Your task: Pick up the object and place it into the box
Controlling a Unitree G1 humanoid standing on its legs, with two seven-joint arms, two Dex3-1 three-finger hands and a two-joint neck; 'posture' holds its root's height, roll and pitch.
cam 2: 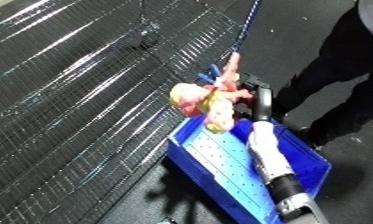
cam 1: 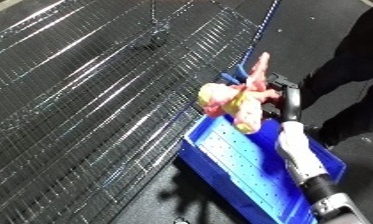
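Doll (cam 1: pixel 234 101), pink and yellow with a pale round head, hangs in our right robot hand (cam 1: pixel 273 89), held above the far end of the blue bin (cam 1: pixel 220 150). We see the black robot hand closed around the doll's middle, its fingers mostly hidden behind the soft body, so the grip itself shows only in part. One thin pink limb (cam 1: pixel 260 67) of the doll points up and away from us, while the head leans to the left and a yellowish part droops down toward the bin's floor. The doll is clear of the bin and does not touch its walls as far as we can tell.

Our right forearm (cam 1: pixel 298 150), white and silver with a black section nearer the camera, comes in from the lower right and runs over the bin's right side toward the far end. The bin's floor is pale blue with rows of small dots, and its walls are a deeper blue. It sits on a dark floor, just right of a wide wire mesh surface (cam 1: pixel 85 85) that fills the left and far parts of the scene. A blue bar (cam 2: pixel 245 27) runs along the mesh's right edge. Our left robot hand shows in neither view.
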